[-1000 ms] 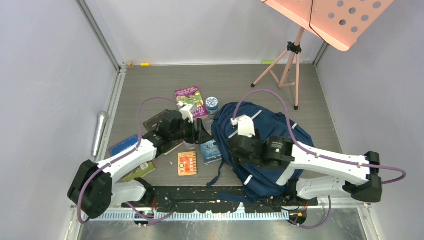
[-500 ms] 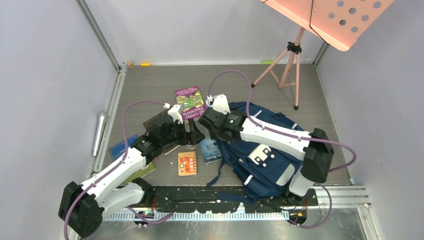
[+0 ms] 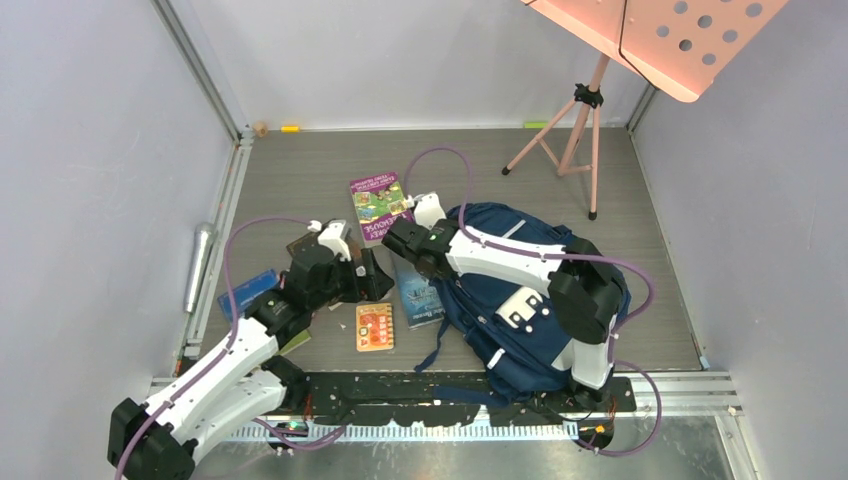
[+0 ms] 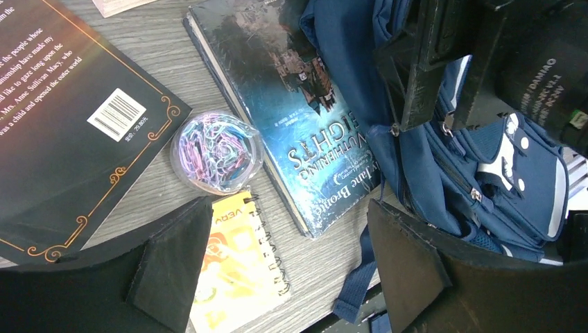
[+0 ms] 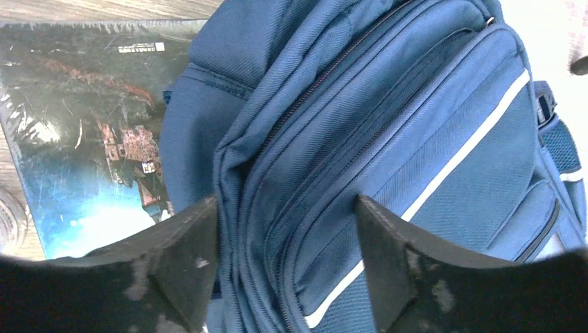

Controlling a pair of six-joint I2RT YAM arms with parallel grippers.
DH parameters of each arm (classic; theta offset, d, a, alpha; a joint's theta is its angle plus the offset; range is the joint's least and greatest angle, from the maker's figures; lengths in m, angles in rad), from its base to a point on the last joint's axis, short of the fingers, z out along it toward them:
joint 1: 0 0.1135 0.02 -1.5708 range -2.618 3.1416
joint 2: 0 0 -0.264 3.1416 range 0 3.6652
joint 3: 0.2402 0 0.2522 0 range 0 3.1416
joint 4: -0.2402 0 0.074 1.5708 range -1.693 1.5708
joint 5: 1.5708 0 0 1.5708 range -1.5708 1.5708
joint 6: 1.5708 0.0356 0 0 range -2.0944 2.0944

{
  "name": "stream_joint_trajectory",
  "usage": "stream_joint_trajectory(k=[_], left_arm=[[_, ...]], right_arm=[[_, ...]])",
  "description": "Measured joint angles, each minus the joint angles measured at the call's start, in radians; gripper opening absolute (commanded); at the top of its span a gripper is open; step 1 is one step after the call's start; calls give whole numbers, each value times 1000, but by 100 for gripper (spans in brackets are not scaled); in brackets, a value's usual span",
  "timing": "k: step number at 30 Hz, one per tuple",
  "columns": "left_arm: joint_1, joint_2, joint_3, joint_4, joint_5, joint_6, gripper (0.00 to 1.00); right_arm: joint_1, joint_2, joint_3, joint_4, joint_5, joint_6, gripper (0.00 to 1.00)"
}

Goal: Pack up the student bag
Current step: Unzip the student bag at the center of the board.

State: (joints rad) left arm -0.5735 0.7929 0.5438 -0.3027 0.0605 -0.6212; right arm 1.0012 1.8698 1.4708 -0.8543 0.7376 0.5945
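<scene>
Student bag (image 3: 520, 300): navy, lies flat on the desk (image 3: 300, 170), right of centre towards the near edge. Front pockets and pale stripes face up. Its top end points left.

Right end effector (image 5: 284, 267): jaws spread, one finger on each side of the zip ridges at the bag's top end. Nothing is pinched. Cannot tell whether the fingers touch the fabric.

Left end effector (image 4: 284, 270): jaws spread and empty, above the desk just left of the bag.

Blue paperback (image 4: 291, 118): flat on the desk. Its right edge is tucked under the bag's top fabric.

Clear round tub of paper clips (image 4: 217, 152): just left of the paperback, between it and a dark book with a barcode (image 4: 69, 132).

Orange notepad (image 4: 239, 270): near side of the tub.

Purple book (image 3: 380, 205): farther back, apart from the bag.
</scene>
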Motion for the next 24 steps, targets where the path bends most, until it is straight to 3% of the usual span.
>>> stream_joint_trajectory(k=[3, 7, 9, 18, 24], left_arm=[[0, -17, -10, -1, 12, 17, 80], [0, -25, -25, 35, 71, 45, 77], [-12, -14, -36, 71, 109, 60, 77], [-138, 190, -37, 302, 287, 128, 78], [-178, 298, -34, 427, 367, 138, 68]], right_arm=[[1, 11, 1, -1, 34, 5, 31], [0, -15, -26, 22, 53, 4, 6], [-6, -61, -70, 49, 43, -1, 1], [-39, -380, -259, 203, -129, -52, 1], [-34, -569, -328, 248, -257, -87, 0]])
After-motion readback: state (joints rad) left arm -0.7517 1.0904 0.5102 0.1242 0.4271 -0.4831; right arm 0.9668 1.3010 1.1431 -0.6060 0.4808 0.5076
